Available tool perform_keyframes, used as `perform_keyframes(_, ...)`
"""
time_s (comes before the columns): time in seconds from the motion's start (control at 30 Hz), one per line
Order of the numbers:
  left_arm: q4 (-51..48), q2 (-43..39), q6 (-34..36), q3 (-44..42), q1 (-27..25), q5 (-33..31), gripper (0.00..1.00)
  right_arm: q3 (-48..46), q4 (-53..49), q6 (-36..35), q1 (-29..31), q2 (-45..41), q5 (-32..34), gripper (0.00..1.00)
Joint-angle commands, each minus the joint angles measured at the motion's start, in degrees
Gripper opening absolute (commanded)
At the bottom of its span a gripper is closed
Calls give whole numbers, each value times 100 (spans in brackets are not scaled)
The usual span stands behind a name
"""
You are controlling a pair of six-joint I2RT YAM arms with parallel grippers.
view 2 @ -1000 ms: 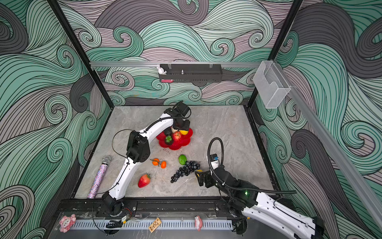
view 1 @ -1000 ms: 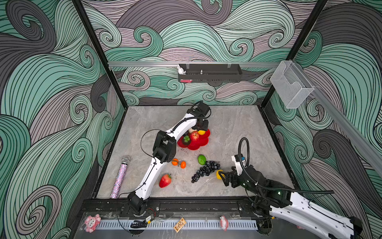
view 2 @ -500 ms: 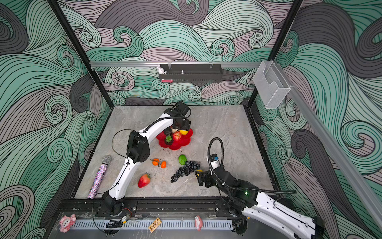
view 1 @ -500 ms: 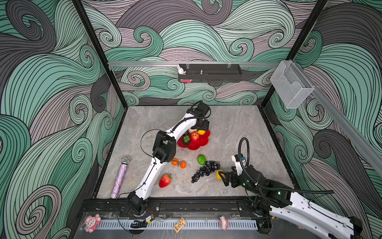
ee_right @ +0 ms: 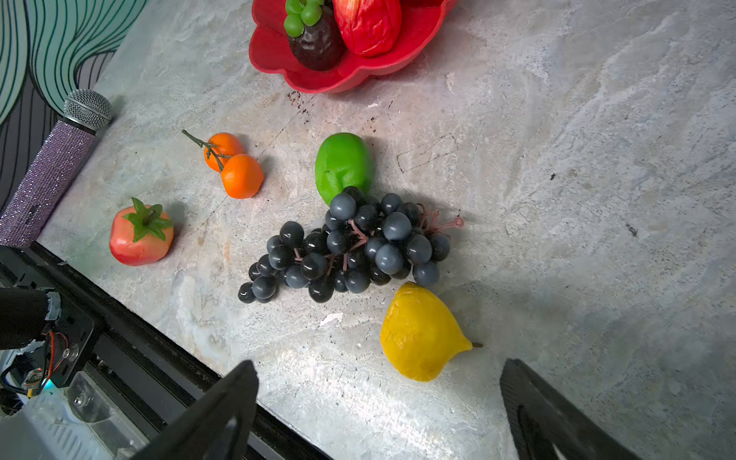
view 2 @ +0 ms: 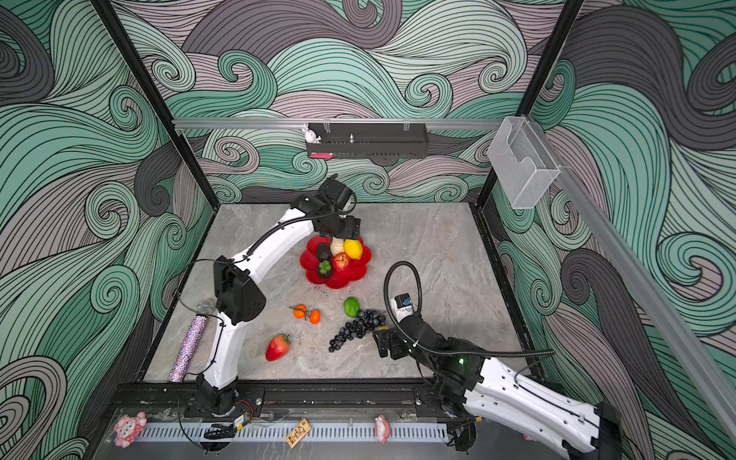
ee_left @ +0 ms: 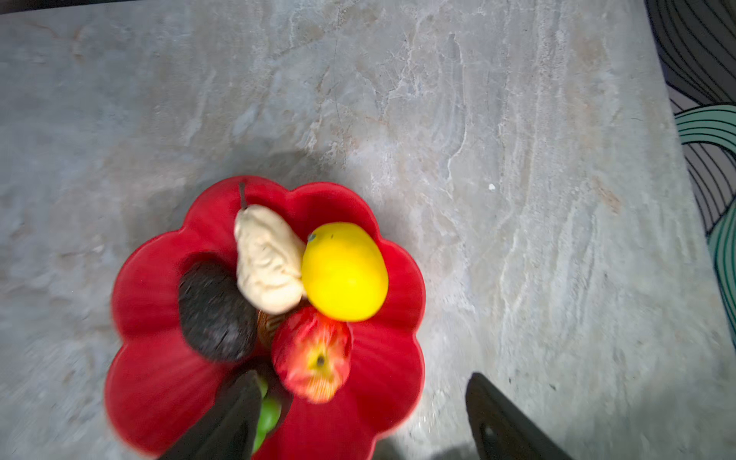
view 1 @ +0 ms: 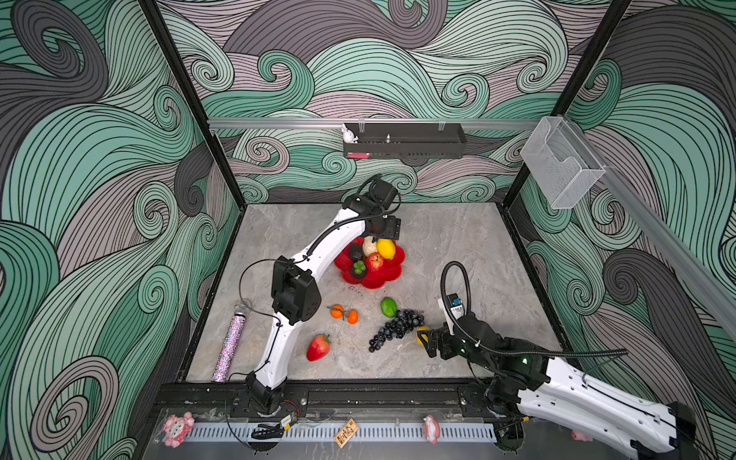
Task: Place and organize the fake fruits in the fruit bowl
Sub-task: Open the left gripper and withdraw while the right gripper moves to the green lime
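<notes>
Left hand (ee_left: 360,380): spread wide, grips nothing, hangs over the fruit bowl (ee_left: 159,278). Clustered in the bowl: cream pear (ee_left: 267,259), lemon (ee_left: 344,271), avocado (ee_left: 215,310), red apple (ee_left: 312,354), mangosteen (ee_right: 314,40). Bowl toward the back of the worktop (view 1: 458,247).

Right hand (ee_right: 380,366): spread wide, grips nothing, sits low over the worktop, just short of the yellow fruit (ee_right: 418,334). Just beside that fruit: grape bunch (ee_right: 350,247), touching the lime (ee_right: 342,165). Apart, toward the left arm's side: paired oranges (ee_right: 233,165) and strawberry (ee_right: 141,235). All five on the worktop, outside the bowl.

Scalloped red fruit bowl (view 1: 386,274) (five fruits (view 1: 374,261) inside), grape bunch (view 1: 396,328) outside
</notes>
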Motion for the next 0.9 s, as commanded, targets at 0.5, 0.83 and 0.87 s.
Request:
perform_keyframes(0.5, 1628, -6809, -539, -6553, 854, -1352, 86, 2919, -477, -1117, -478, 4077, -606, 86)
perform_keyframes(0.83, 1405, -8482, -149, -7462, 900, -1411, 87, 3758, -478, -1261, -566, 5684, -683, 75)
perform_keyframes(0.87, 1408, -8589, -98, -7513, 893, -1394, 88, 3807, -478, -1269, -578, 5797, -659, 74)
